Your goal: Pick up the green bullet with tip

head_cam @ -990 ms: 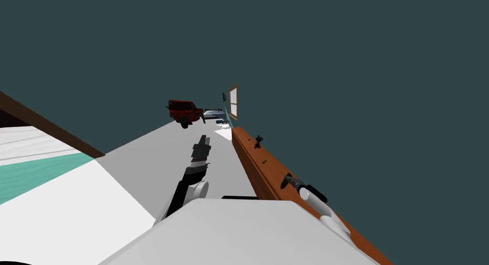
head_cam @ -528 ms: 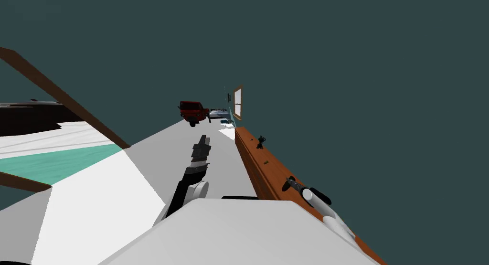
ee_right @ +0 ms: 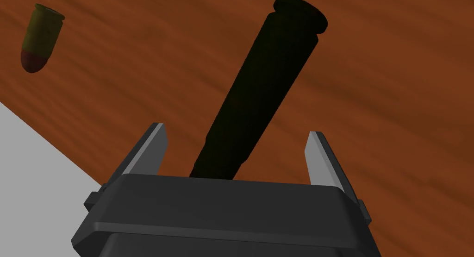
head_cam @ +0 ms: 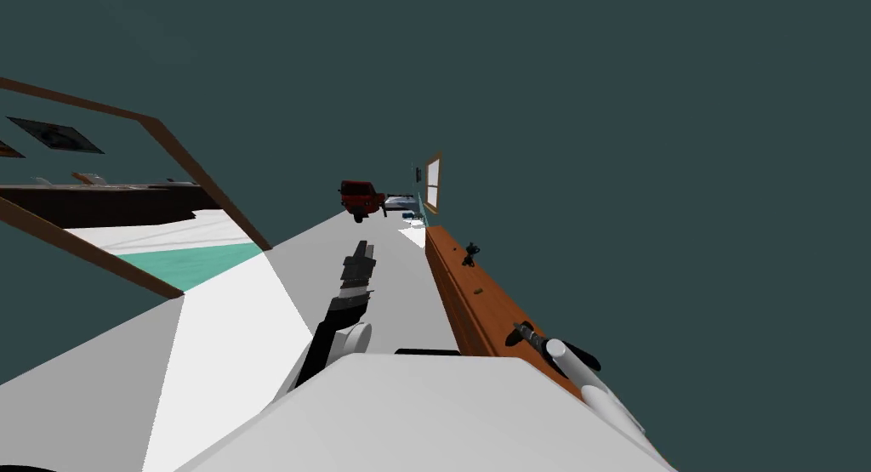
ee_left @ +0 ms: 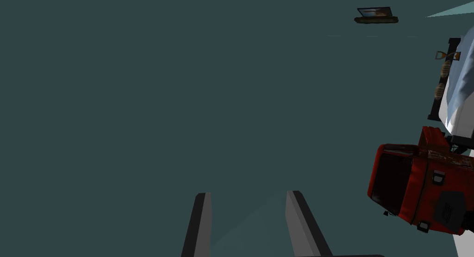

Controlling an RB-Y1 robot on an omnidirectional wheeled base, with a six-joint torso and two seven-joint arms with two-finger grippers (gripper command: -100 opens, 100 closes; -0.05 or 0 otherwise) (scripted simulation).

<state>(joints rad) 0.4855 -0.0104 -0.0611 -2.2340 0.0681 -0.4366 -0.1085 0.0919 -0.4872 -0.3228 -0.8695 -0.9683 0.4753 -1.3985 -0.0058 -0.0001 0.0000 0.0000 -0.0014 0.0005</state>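
Note:
A small olive-green bullet with a dull red tip (ee_right: 40,36) lies on the brown wooden top (ee_right: 379,73), off to one side of my right gripper and beyond its fingertips. In the head view the green bullet (head_cam: 477,290) is a speck on the wooden top (head_cam: 493,309), ahead of the right gripper (head_cam: 520,331). The right gripper (ee_right: 236,131) is open. A long black cartridge-shaped thing (ee_right: 264,87) lies between its fingers, touching neither. My left gripper (ee_left: 247,195) is open and holds nothing; it hangs over the grey floor (head_cam: 361,254).
A small black figure (head_cam: 469,253) stands farther along the wooden top. A red truck-like thing (head_cam: 361,196) sits at the far end of the floor, near a framed window (head_cam: 433,183). A brown-framed doorway (head_cam: 170,203) opens at the left onto a teal and white floor.
The whole head view has swung: the doorway at the left has come further into sight and the wooden top has slid slightly right. That is my own turn. The bullet has stayed in place.

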